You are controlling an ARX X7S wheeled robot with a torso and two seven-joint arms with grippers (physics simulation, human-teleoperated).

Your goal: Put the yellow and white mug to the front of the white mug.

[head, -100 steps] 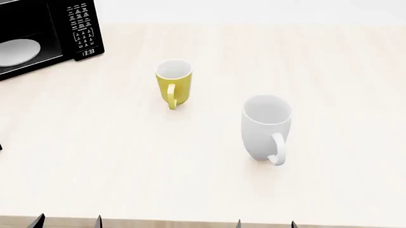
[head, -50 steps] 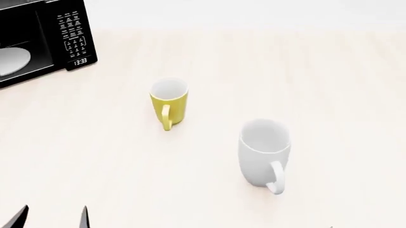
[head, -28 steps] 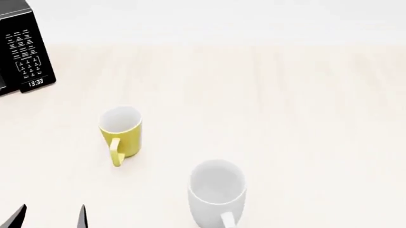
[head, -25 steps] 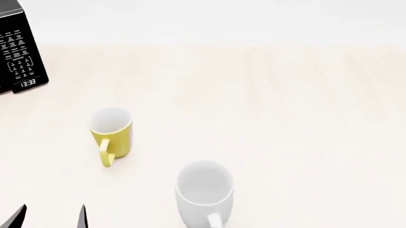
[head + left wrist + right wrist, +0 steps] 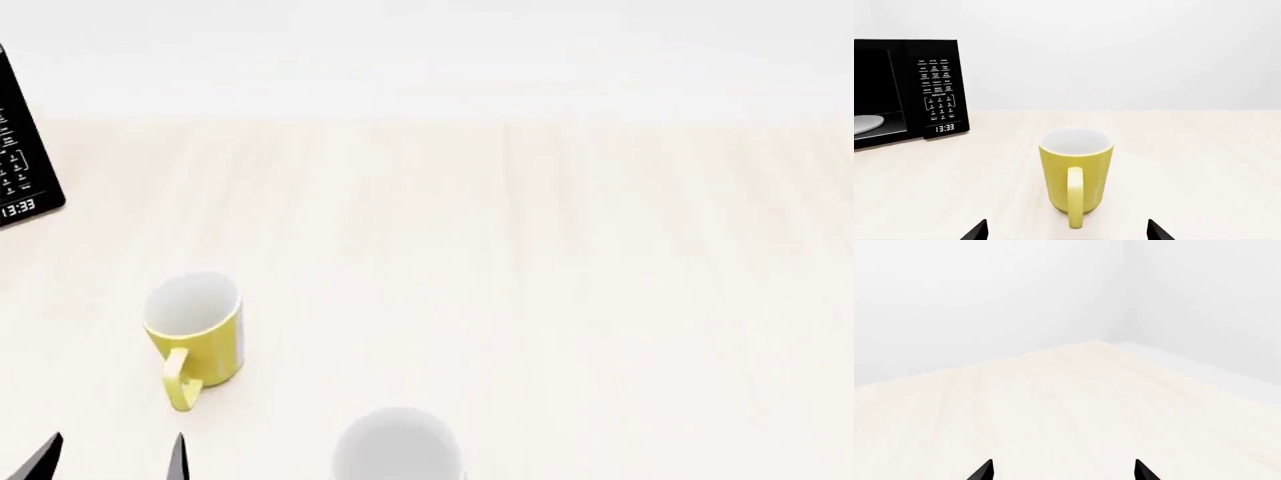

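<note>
The yellow and white mug (image 5: 198,338) stands upright on the pale wooden table (image 5: 534,260) at the lower left of the head view, handle toward me. In the left wrist view the mug (image 5: 1075,175) stands just ahead of my left gripper (image 5: 1066,235), handle pointing at it. The left gripper (image 5: 110,462) is open and empty; only its two black fingertips (image 5: 977,232) show. The white mug (image 5: 396,452) is cut off at the head view's bottom edge, to the right of the yellow one. My right gripper (image 5: 1062,474) is open and empty over bare table.
A black microwave (image 5: 907,92) stands at the table's far left, with a white plate (image 5: 871,125) inside; its panel edge shows in the head view (image 5: 24,150). A white wall runs behind the table, with a corner (image 5: 1124,290) at the right.
The head view has shifted: both mugs and the microwave slid down and left in the picture. The white mug is now mostly cut off. The left fingertips stay in place.
</note>
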